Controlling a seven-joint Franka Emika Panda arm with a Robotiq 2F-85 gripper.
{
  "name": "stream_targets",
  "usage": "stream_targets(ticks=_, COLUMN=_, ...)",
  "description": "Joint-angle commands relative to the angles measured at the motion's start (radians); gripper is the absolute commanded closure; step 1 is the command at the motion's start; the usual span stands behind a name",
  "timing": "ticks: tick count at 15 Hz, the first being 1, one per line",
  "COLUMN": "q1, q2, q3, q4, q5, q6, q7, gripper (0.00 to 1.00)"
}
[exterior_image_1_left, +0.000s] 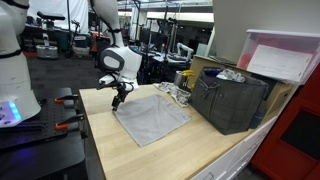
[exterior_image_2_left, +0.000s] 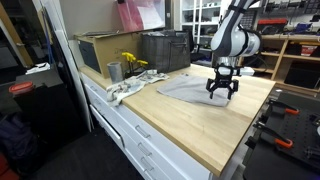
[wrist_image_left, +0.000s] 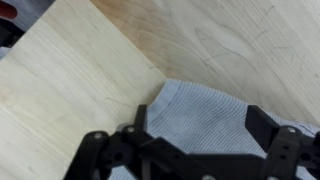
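Note:
A grey-blue woven cloth (exterior_image_1_left: 152, 117) lies flat on the light wooden table (exterior_image_1_left: 130, 155); it shows in both exterior views (exterior_image_2_left: 188, 88). My gripper (exterior_image_1_left: 118, 97) hangs just above the cloth's corner nearest the table's end (exterior_image_2_left: 222, 92). In the wrist view the cloth's rounded corner (wrist_image_left: 200, 112) lies between my two black fingers (wrist_image_left: 195, 150), which stand wide apart. The gripper is open and holds nothing. Whether the fingertips touch the cloth cannot be told.
A dark grey fabric bag (exterior_image_1_left: 232, 102) stands at the back of the table (exterior_image_2_left: 165, 50), beside a cardboard box (exterior_image_2_left: 98, 48). A metal cup (exterior_image_2_left: 114, 71), a yellow item (exterior_image_2_left: 130, 62) and a crumpled white rag (exterior_image_2_left: 125, 91) lie near it. Drawers run below the table's front edge (exterior_image_2_left: 140, 130).

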Motion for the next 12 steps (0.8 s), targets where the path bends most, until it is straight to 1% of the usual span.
stream_targets(ticks=1, q1=-0.05, q2=-0.089, q3=0.095, q4=-0.093, q5=0.15, q6=0.11, q7=-0.103, gripper=0.0)
stream_targets(ticks=2, q1=-0.06, q2=-0.099, q3=0.12, q4=-0.103, q5=0.191, q6=0.124, q7=-0.125, gripper=0.0)
stream_targets(ticks=6, q1=-0.074, q2=-0.101, q3=0.176, q4=-0.128, q5=0.305, q6=0.167, q7=-0.173, gripper=0.0)
stream_targets(ticks=8, q1=-0.097, q2=-0.084, q3=0.207, q4=-0.13, q5=0.372, q6=0.184, q7=-0.228, gripper=0.0)
stream_targets(ticks=12, q1=-0.152, q2=-0.059, q3=0.259, q4=-0.115, q5=0.515, q6=0.207, q7=-0.381, gripper=0.0)
